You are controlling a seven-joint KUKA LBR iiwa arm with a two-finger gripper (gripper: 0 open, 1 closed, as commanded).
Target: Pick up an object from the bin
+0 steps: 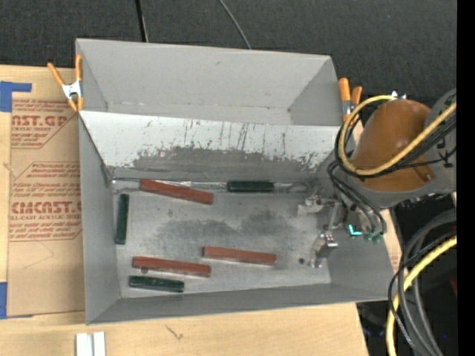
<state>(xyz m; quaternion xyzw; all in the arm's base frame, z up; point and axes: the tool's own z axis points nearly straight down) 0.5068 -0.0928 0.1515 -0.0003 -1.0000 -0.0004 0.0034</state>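
My gripper (317,230) is at the right side of the bin, low over the floor, open with nothing between its fingers. One fingertip (310,205) points toward the back wall and the other (320,254) toward the front. Nearest to it lies a red-brown flat stick (239,256) on the floor, a little to the left of the front fingertip and apart from it. A dark green stick (250,187) lies along the foot of the back wall, left of the rear fingertip.
Another red-brown stick (177,191) lies at the back left, and a third (171,266) at the front left beside a dark green stick (156,283). A dark green stick (120,218) lies along the left wall. The orange-covered arm with cables hangs over the right rim.
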